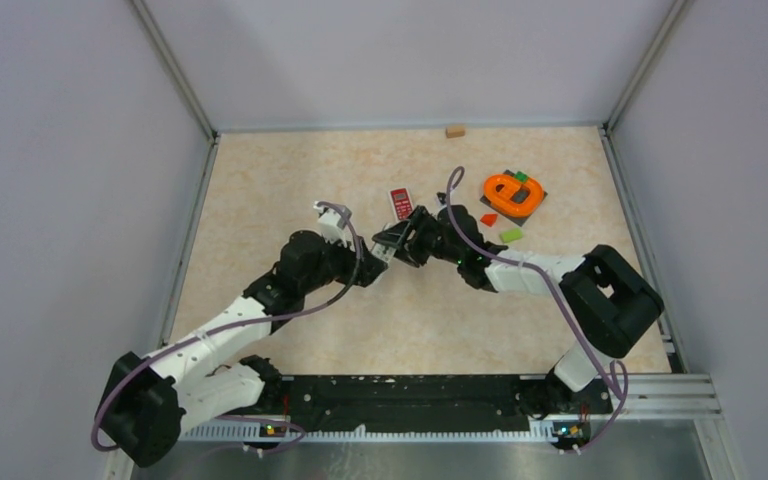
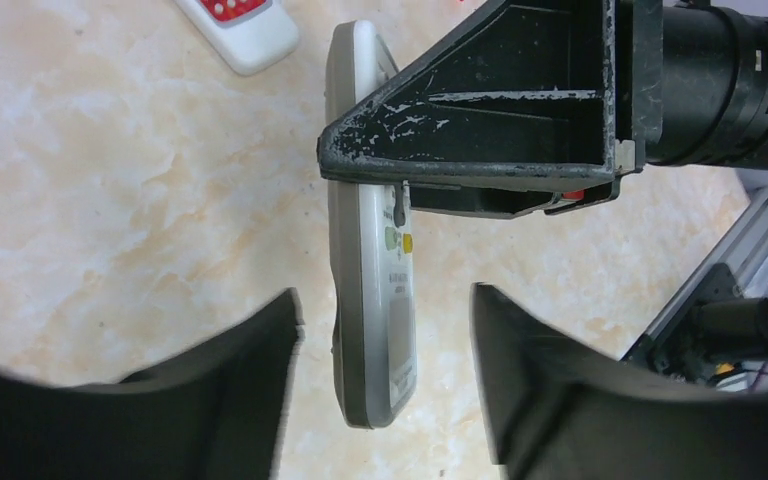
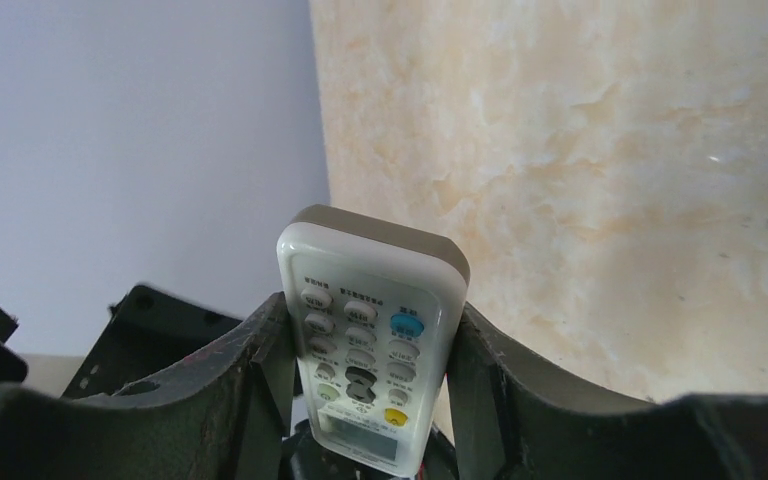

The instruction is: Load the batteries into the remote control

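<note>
Your right pincer (image 3: 370, 318) clamped the pale grey rectangular plastic remote control (image 3: 372, 270) by its long edges, over the marbled beige desk (image 3: 610, 150). Your left pincer (image 2: 385, 297) stood apart around one end, touching neither side. No batteries showed. A firm right grip seemed wise before the left closed squarely.

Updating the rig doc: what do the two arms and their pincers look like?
The left arm and right arm both alternate black joint housings with white links. A lilac cable runs along each. The left pincer and right pincer are black with broad, tapering fingers; the right one's carry white scuff marks.
</note>
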